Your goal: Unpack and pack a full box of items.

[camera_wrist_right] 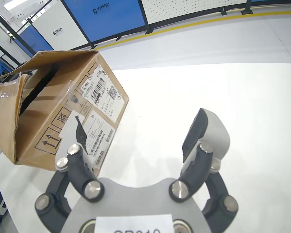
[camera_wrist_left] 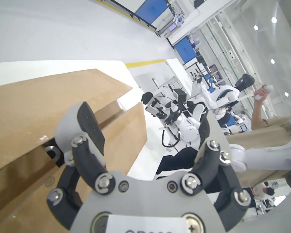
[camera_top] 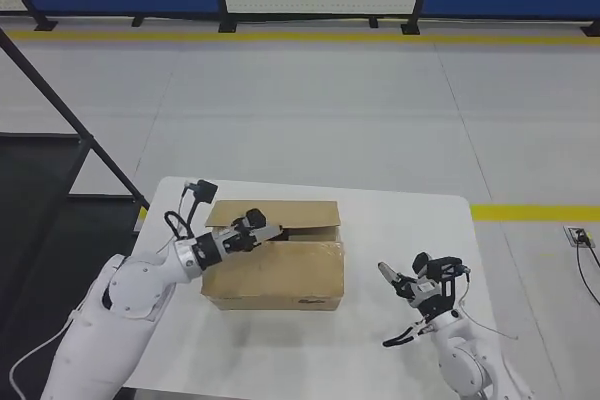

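A brown cardboard box [camera_top: 275,275] stands in the middle of the white table [camera_top: 410,225]. Its far top flap [camera_top: 275,214] is lifted, and a dark gap shows along the top seam. My left gripper [camera_top: 252,222] is at the box's top, by the left end of that seam. In the left wrist view this gripper [camera_wrist_left: 148,132] is open, with one finger [camera_wrist_left: 87,127] at the gap beneath the raised flap [camera_wrist_left: 51,90]. My right gripper [camera_top: 392,305] hangs open over bare table to the right of the box, holding nothing. In the right wrist view the right gripper [camera_wrist_right: 140,134] faces the box's labelled end [camera_wrist_right: 94,103].
A black metal frame [camera_top: 40,180] stands off the table's left side. The table's right edge [camera_top: 472,260] lies just beyond the right arm. Bare table surface [camera_top: 310,350] lies in front of the box.
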`<state>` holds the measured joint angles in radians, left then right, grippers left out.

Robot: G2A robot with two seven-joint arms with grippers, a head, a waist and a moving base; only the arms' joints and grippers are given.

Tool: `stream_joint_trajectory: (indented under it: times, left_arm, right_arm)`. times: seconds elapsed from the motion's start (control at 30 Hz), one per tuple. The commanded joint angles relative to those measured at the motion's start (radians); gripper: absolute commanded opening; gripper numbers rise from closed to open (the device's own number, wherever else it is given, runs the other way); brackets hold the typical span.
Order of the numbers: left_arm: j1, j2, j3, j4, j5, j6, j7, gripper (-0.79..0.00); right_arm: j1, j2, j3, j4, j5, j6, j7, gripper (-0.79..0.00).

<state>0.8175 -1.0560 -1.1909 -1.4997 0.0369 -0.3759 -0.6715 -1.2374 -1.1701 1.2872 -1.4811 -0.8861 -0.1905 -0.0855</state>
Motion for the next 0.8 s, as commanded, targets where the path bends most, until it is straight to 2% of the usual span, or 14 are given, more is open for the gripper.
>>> stream_joint_trajectory:
  times: [0.0, 0.17, 0.33, 0.43, 0.5, 0.57, 0.67, 0.77]
  left_arm:
    - [-0.009, -0.006, 0.028, 0.002, 0.043, 0.027, 0.025, 0.0]
    - [-0.025, -0.013, 0.056, 0.027, 0.064, 0.045, 0.018, 0.0]
    - [-0.027, -0.012, 0.054, 0.042, 0.069, 0.05, -0.012, 0.0]
    - [-0.025, -0.011, 0.047, 0.045, 0.073, 0.052, -0.024, 0.0]
    - [-0.01, -0.013, 0.034, 0.039, 0.044, 0.034, 0.027, 0.0]
    - [-0.004, -0.012, 0.021, 0.031, 0.012, 0.027, 0.024, 0.0]
    - [-0.008, -0.01, 0.015, 0.029, 0.01, 0.074, -0.008, 0.0]
    - [-0.012, -0.012, 0.016, 0.029, -0.016, 0.08, -0.017, 0.0]
  right_arm:
    - [0.0, 0.0, 0.0, 0.0, 0.0, 0.0, 0.0, 0.0]
    - [0.003, -0.007, -0.029, 0.001, -0.045, 0.048, 0.011, 0.0]
    - [0.037, -0.032, -0.109, 0.076, -0.108, 0.158, -0.088, 0.0]
    - [0.055, -0.048, -0.153, 0.124, -0.125, 0.167, -0.182, 0.0]
    - [0.07, -0.058, -0.176, 0.151, -0.138, 0.189, -0.221, 0.0]
    - [0.078, -0.066, -0.193, 0.168, -0.146, 0.195, -0.259, 0.0]
    - [0.082, -0.072, -0.199, 0.177, -0.153, 0.188, -0.301, 0.0]
    - [0.075, -0.074, -0.192, 0.176, -0.172, 0.182, -0.336, 0.0]
